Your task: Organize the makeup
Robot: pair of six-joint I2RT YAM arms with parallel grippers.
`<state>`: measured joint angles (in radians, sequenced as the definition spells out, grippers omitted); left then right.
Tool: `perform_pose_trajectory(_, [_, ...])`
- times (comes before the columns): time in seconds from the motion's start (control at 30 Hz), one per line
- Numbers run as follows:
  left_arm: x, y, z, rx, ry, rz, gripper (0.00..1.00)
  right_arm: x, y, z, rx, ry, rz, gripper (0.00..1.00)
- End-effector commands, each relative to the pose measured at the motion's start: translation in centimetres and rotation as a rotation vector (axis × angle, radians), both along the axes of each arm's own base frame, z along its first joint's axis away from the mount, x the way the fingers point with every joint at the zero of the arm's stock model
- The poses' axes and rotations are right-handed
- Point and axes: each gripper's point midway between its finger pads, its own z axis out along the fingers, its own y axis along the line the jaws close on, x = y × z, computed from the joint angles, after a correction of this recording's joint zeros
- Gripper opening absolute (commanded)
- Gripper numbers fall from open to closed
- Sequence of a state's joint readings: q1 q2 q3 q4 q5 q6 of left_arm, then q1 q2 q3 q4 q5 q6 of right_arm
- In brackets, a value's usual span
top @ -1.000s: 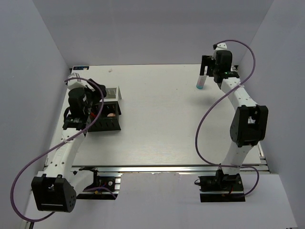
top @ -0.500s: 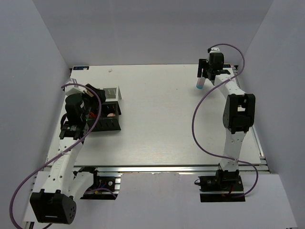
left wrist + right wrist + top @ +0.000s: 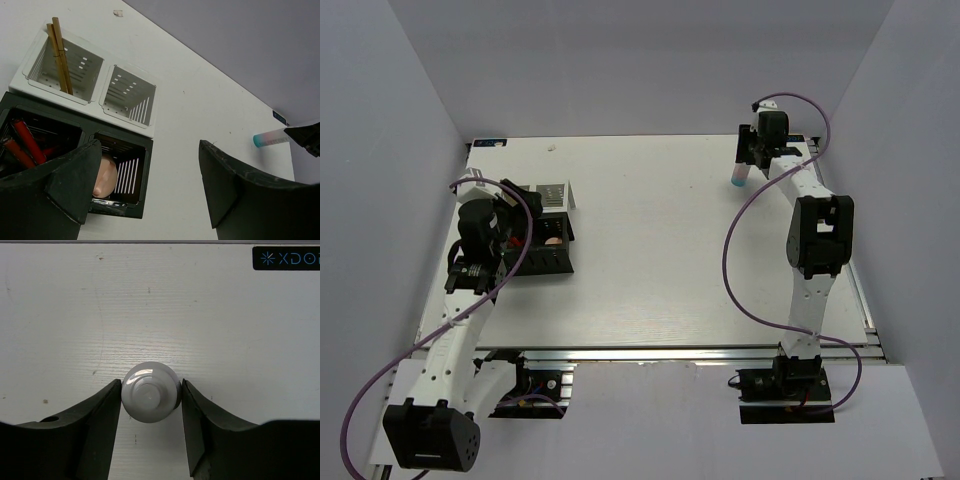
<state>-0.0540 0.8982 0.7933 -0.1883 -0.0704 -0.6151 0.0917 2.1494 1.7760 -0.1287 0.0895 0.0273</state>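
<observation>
The small white-blue bottle [image 3: 740, 173] stands at the table's far right. My right gripper [image 3: 750, 158] is above it, and in the right wrist view both fingers touch the sides of its white cap [image 3: 151, 392], so the gripper [image 3: 151, 405] is shut on it. The bottle also shows in the left wrist view [image 3: 270, 138]. My left gripper [image 3: 150, 170] is open and empty over the organizer [image 3: 548, 258] at the left. Wooden sticks [image 3: 60, 57] stand in a white compartment, black-and-red sticks [image 3: 25, 140] in a black one, and a peach-pink disc [image 3: 104, 176] in the black one beside it. The dark green discs are hidden.
The organizer has a white two-cell part [image 3: 127, 95] behind its black cells [image 3: 120, 210]; the right white cell holds nothing. White table [image 3: 660, 260] lies between the organizer and the bottle. Grey walls enclose the left, back and right. A label [image 3: 285, 257] is at the far edge.
My right arm has straightened and its wrist has swung left over the bottle, closing round the cap. My left arm has drawn back slightly over the organizer.
</observation>
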Motion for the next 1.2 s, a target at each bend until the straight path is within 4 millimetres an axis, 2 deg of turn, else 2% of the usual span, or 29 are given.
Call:
perform_pose_trajectory(0.0, [-0.5, 0.0, 0.8, -0.007, -0.019, -0.003, 0.88, 0.2, 0.5, 1.1, 0.034, -0.03, 0.022, 0.5])
perform_pose_trajectory(0.17, [-0.7, 0.0, 0.8, -0.01, -0.022, -0.002, 0.88, -0.1, 0.7, 0.4, 0.034, -0.007, 0.042, 0.49])
perform_pose_trajectory(0.27, [-0.8, 0.0, 0.9, -0.012, -0.025, -0.002, 0.88, -0.4, 1.2, 0.2, 0.035, 0.004, 0.077, 0.29])
perform_pose_trajectory(0.3, [-0.9, 0.0, 1.0, -0.012, -0.026, -0.002, 0.88, -0.5, 1.7, 0.3, 0.048, 0.003, 0.107, 0.09])
perform_pose_trajectory(0.33, [-0.9, 0.0, 1.2, -0.012, -0.031, -0.002, 0.88, -0.7, 2.3, 0.8, 0.065, -0.002, 0.14, 0.0])
perform_pose_trajectory(0.37, [-1.0, 0.0, 1.2, -0.012, -0.029, -0.002, 0.88, -0.8, 2.7, 1.2, 0.077, -0.007, 0.158, 0.0])
perform_pose_trajectory(0.5, [-1.2, -0.1, 1.8, -0.011, -0.043, -0.007, 0.88, -1.7, 6.1, 5.6, 0.151, -0.073, 0.355, 0.0])
perform_pose_trajectory(0.53, [-1.3, -0.2, 2.0, -0.011, -0.047, -0.015, 0.88, -2.7, 7.8, 7.3, 0.203, -0.093, 0.458, 0.0])
perform_pose_trajectory(0.6, [-1.3, -0.3, 2.3, -0.015, -0.06, -0.022, 0.88, -3.8, 9.9, 9.3, 0.244, -0.124, 0.551, 0.0])
perform_pose_trajectory(0.63, [-1.4, -0.4, 2.6, -0.016, -0.067, -0.025, 0.89, -4.9, 11.4, 11.0, 0.279, -0.147, 0.628, 0.0])
perform_pose_trajectory(0.73, [-1.5, -0.5, 3.1, -0.017, -0.084, -0.033, 0.89, -7.5, 15.6, 14.0, 0.349, -0.192, 0.777, 0.0])
perform_pose_trajectory(0.77, [-1.6, -0.5, 3.3, -0.017, -0.09, -0.032, 0.89, -8.2, 16.8, 14.6, 0.366, -0.199, 0.812, 0.0])
perform_pose_trajectory(0.8, [-1.7, -0.4, 3.6, -0.012, -0.098, -0.033, 0.89, -9.4, 19.3, 15.4, 0.387, -0.21, 0.867, 0.0])
perform_pose_trajectory(0.87, [-1.9, -0.4, 4.1, -0.008, -0.109, -0.03, 0.89, -10.9, 22.0, 16.7, 0.407, -0.229, 0.935, 0.0])
perform_pose_trajectory(0.9, [-2.0, -0.2, 4.4, -0.001, -0.118, -0.026, 0.89, -12.3, 24.8, 17.4, 0.42, -0.242, 0.994, 0.0])
perform_pose_trajectory(0.97, [-2.4, -0.1, 5.1, 0.006, -0.132, -0.019, 0.89, -13.6, 27.5, 18.7, 0.434, -0.277, 1.048, 0.0])
perform_pose_trajectory(1.0, [-2.6, 0.1, 5.4, 0.012, -0.138, -0.012, 0.89, -15.0, 29.9, 19.5, 0.446, -0.299, 1.097, 0.0])
perform_pose_trajectory(1.03, [-2.8, 0.2, 5.9, 0.013, -0.147, -0.01, 0.9, -15.3, 31.1, 19.3, 0.466, -0.286, 1.107, 0.0])
perform_pose_trajectory(1.07, [-3.0, 0.3, 5.8, 0.018, -0.139, -0.006, 0.91, -15.7, 32.3, 20.4, 0.476, -0.309, 1.127, 0.0])
perform_pose_trajectory(1.1, [-3.3, 0.5, 6.2, 0.02, -0.151, 0.003, 0.92, -16.5, 34.3, 20.3, 0.489, -0.305, 1.155, 0.0])
perform_pose_trajectory(1.17, [-3.8, 0.6, 6.3, 0.022, -0.15, 0.008, 0.92, -17.4, 36.1, 21.3, 0.509, -0.331, 1.177, 0.0])
